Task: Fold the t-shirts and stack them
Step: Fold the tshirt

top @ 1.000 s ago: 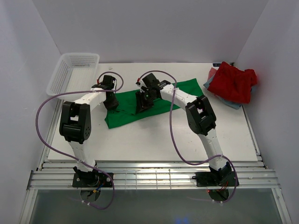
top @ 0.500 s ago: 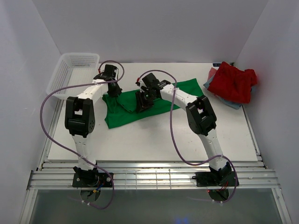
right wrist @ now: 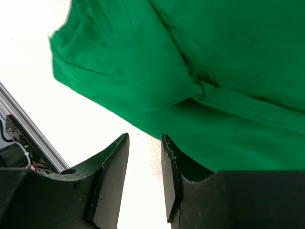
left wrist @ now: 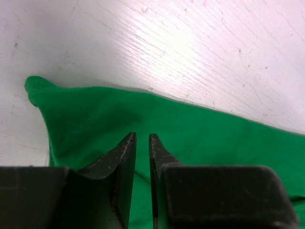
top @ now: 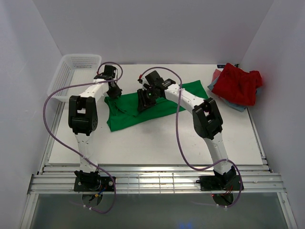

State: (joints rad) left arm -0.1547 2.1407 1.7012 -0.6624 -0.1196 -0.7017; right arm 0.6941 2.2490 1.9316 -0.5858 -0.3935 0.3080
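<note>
**Green shirt** (top: 127, 119): It lies on the table (top: 157, 143) at mid-field, running on a slant from near left to far right. It is not flat. Creases run across its left end toward the left gripper.

**Left gripper** (left wrist: 141, 138): It is stationed at the far left edge of the green shirt, pointing down over the cloth. The fingers are almost together, with only a thin slit between them. Green shows in the slit, but whether cloth is pinched there cannot be told. In the wrist view, a pointed corner (left wrist: 34, 87) of the shirt lies flat on bare table, beyond the fingertips and to the left.

**Right gripper** (right wrist: 144, 138): It is stationed over the left-middle part of the green shirt in the top view. The fingers are spread to a moderate gap. Bare table shows between them, and no cloth is seen in the gap. In its wrist view, the shirt's edge passes just beyond the tips and behind one finger. A bunched seam (right wrist: 202, 88) sits further out on the cloth.

**Red shirt** (top: 240, 83): It is a crumpled heap at the far right corner of the table, well apart from both grippers. It rests on a light blue shirt (top: 233, 104), whose edge shows beneath it on the near side.

**Basket** (top: 66, 76): It is white mesh and sits at the far left corner, near the left gripper but not touching it.
</note>
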